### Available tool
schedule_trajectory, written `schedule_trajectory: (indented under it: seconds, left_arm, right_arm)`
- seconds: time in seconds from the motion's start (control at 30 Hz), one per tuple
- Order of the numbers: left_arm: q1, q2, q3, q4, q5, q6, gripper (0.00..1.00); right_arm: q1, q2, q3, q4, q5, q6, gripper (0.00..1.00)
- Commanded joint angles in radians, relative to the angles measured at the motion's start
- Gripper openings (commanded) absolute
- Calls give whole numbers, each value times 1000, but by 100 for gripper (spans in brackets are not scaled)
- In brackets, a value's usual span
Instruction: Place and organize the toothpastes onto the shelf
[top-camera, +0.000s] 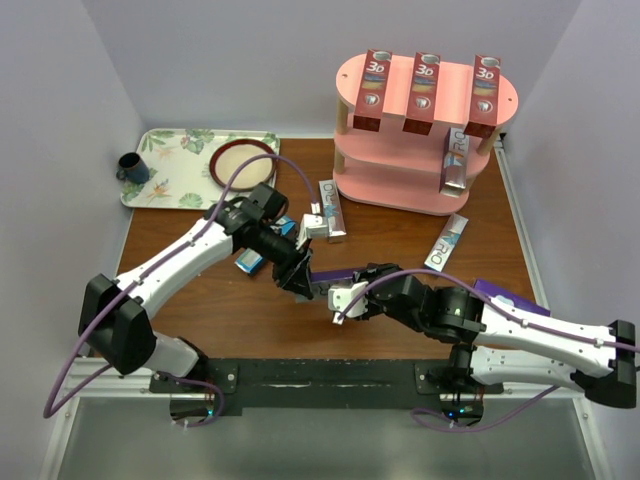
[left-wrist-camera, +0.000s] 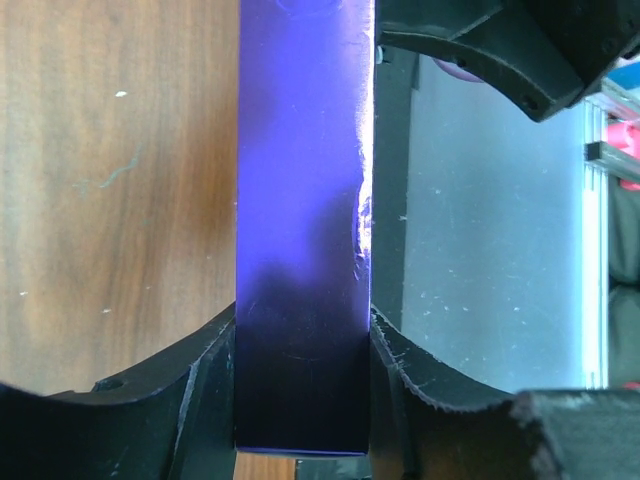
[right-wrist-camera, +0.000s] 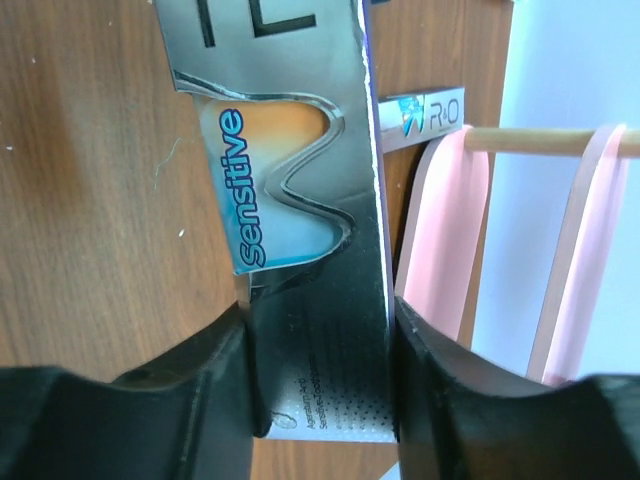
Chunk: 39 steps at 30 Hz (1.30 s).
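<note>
A long carton with a purple side (top-camera: 335, 275) and a silver "sensitive" face is held off the table at centre by both grippers. My left gripper (top-camera: 300, 277) is shut on its left end; the left wrist view shows its purple side (left-wrist-camera: 303, 200) between the fingers (left-wrist-camera: 212, 385). My right gripper (top-camera: 345, 300) is shut on the other end, its silver face (right-wrist-camera: 300, 150) showing. The pink shelf (top-camera: 400, 195) stands at the far right. Three red 3D cartons (top-camera: 425, 92) lie on its top board. A silver carton (top-camera: 455, 160) stands on a lower tier.
Loose cartons lie on the table: one by the shelf's foot (top-camera: 332, 208), a silver one (top-camera: 447, 242), a teal one under my left arm (top-camera: 255, 262), a purple one under my right arm (top-camera: 505, 297). A floral tray (top-camera: 170, 190) with plate and cup sits far left.
</note>
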<state>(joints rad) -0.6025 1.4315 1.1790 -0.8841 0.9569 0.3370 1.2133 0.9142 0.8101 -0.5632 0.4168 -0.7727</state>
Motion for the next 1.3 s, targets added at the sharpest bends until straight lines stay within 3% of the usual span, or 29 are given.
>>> schedule_trajectory:
  seconds: [0.0,0.17,0.3,0.33,0.43,0.47,0.53,0.6,0.73,0.83,0.97,1.27]
  left_arm:
    - [4,-16,67,36,-145,-50,51]
    - [10,-68,94,151,-430,-205,58]
    - [10,-141,102,249,-782,-325,65]
    - [12,-190,88,310,-837,-329,77]
    - [10,-317,7,457,-1055,-384,79]
    - [10,-353,-54,497,-1107,-403,89]
    - [10,-478,-129,624,-1236,-411,100]
    - [10,-564,-250,756,-1332,-414,100]
    - [12,-784,-432,920,-1438,-394,100]
    - [12,-841,-498,939,-1497,-375,100]
    - [12,-849,-527,925,-1529,-363,100]
    - [12,-859,-550,915,-1517,-354,100]
  right_arm:
    - [-1,-18,11,8,27,7,30]
    - [-1,-20,31,-26,-10,82,24]
    - [-3,-12,46,-38,-3,197,22]
    - [-4,-9,55,-43,-4,222,21]
    - [-5,17,81,-50,0,323,19]
    - [-5,23,86,-50,-1,375,18]
    - [-8,46,104,-43,8,426,16]
    - [-9,57,109,-23,14,498,13]
    - [-21,92,139,51,130,659,12]
    - [-41,130,169,72,232,808,14]
    - [-70,190,207,92,382,964,14]
    - [-271,296,329,134,485,1174,11]
